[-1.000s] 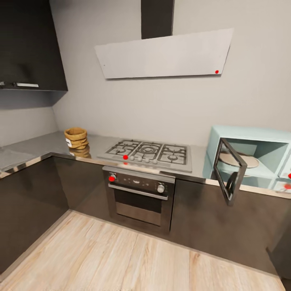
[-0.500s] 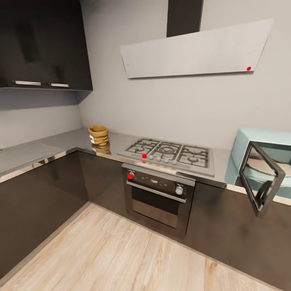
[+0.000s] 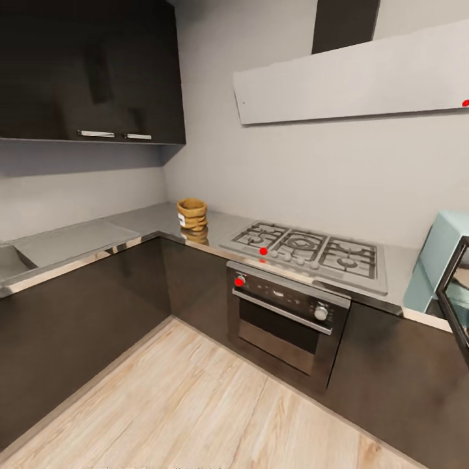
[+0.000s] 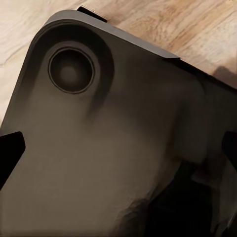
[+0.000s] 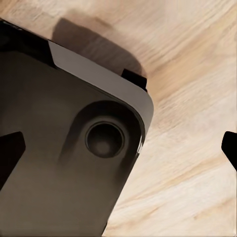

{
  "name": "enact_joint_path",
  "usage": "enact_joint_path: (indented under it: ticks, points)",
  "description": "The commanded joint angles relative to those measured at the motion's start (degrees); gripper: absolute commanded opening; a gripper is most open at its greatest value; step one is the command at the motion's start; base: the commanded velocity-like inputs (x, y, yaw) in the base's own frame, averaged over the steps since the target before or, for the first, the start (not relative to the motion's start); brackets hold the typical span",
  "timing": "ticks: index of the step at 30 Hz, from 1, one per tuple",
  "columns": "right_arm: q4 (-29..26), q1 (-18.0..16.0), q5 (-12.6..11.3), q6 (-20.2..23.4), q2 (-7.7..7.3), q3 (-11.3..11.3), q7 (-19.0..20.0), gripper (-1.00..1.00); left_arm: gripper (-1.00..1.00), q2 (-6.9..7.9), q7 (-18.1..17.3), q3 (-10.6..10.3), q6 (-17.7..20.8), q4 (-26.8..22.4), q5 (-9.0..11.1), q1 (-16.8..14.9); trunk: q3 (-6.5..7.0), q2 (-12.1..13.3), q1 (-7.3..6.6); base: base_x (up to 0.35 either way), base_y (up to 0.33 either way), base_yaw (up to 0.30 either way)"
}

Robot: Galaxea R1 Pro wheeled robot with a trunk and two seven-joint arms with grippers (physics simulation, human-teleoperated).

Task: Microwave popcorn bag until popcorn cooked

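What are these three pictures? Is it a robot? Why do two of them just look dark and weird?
Yes, it is a robot on wheels with two arms, inside a computer-made kitchen. The big picture comes from a camera on its head. It sees a grey countertop with a little tan popcorn bag standing on it, next to a gas stove that has an oven under it. At the far right edge is a pale blue microwave with its door swung open.

The two dark pictures come from cameras near the robot's hands. Both arms point down, so those cameras see the robot's own dark base and the wooden floor. The black tips at the edges are fingers spread wide apart, holding nothing.
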Motion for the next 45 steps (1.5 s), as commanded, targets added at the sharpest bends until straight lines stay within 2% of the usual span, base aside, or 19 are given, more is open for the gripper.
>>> enact_joint_path:
  ticks: [1,10,13,16,25,45]
  points:
    - [0.2,-0.1,0.9,-0.3,0.02,-0.5,0.1,1.0,1.0,-0.01,-0.1,0.4,-0.1,-0.1,0.1,0.0,-0.07,0.0,0.0,0.0,0.0,0.3]
    - [0.2,-0.1,1.2,-0.2,0.46,-0.6,0.1,1.0,1.0,-0.01,-0.1,0.4,-0.1,-0.1,0.1,0.0,-0.22,0.0,0.0,0.0,0.0,0.3]
    - [0.2,-0.1,1.2,-0.1,1.34,-0.6,0.1,1.0,1.0,-0.01,-0.1,0.4,-0.1,-0.1,0.2,0.0,-0.22,0.0,0.0,0.0,0.0,0.3]
    - [0.2,-0.1,1.2,-0.2,1.57,-0.6,0.1,1.0,1.0,-0.01,-0.1,0.4,-0.1,-0.1,0.2,0.0,-0.22,0.0,0.0,0.0,0.0,0.28]
    - [0.2,-0.1,1.1,0.0,1.63,-0.6,0.2,1.0,1.0,0.02,-0.2,0.4,-0.1,-0.1,0.2,0.0,-0.22,0.0,0.0,0.0,0.0,0.04]
    - [0.2,-0.1,0.7,0.4,1.46,-0.9,0.1,1.0,1.0,0.08,-0.5,0.3,-0.1,-0.1,0.1,0.0,3.37,8.0,-4.39,0.0,0.0,0.0]
